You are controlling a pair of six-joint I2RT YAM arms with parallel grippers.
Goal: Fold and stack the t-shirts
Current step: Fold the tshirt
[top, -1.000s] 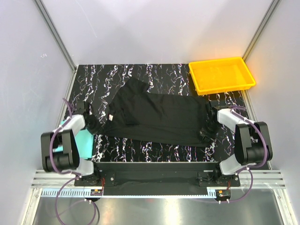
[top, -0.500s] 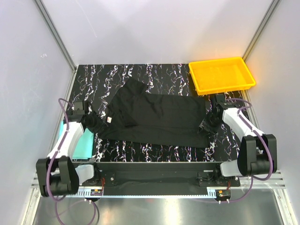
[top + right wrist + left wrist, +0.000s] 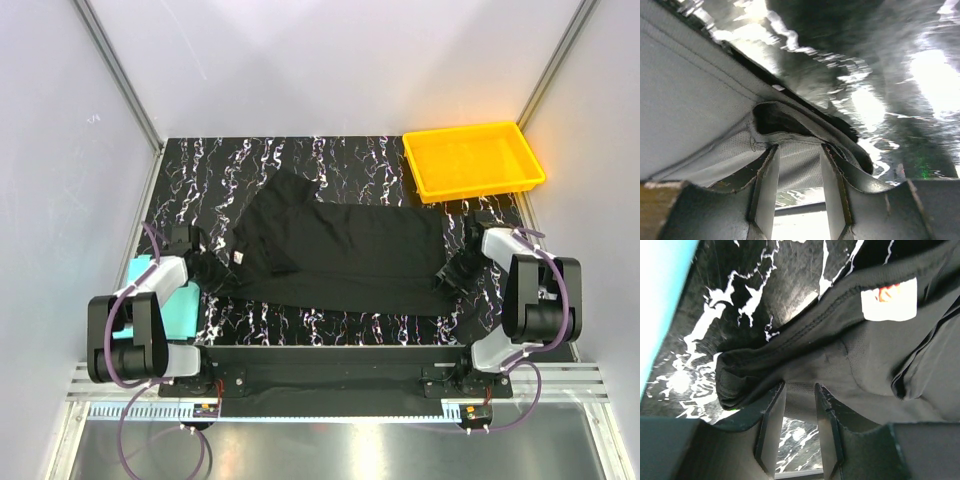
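The black t-shirt (image 3: 340,255) lies spread flat across the marbled table, its white neck label (image 3: 238,257) at the left end. My left gripper (image 3: 207,270) is open over the shirt's left edge by the collar. In the left wrist view the cloth (image 3: 865,355) lies beneath my gripper's (image 3: 800,387) fingertips, and the label (image 3: 888,299) shows above. My right gripper (image 3: 452,273) is open over the shirt's right hem. In the right wrist view the hem (image 3: 695,110) lies folded beneath my gripper (image 3: 799,147). The teal t-shirt (image 3: 175,305) lies at the table's near left, partly under the left arm.
A yellow plastic tray (image 3: 480,188) stands at the far right corner, just beyond the shirt's right end. Walls close in on the left, right and back. The teal cloth also shows at the left edge of the left wrist view (image 3: 660,300).
Both arms reached out and drew back over the black shirt's ends. The shirt now lies slightly further right, about as flat and wide as before.
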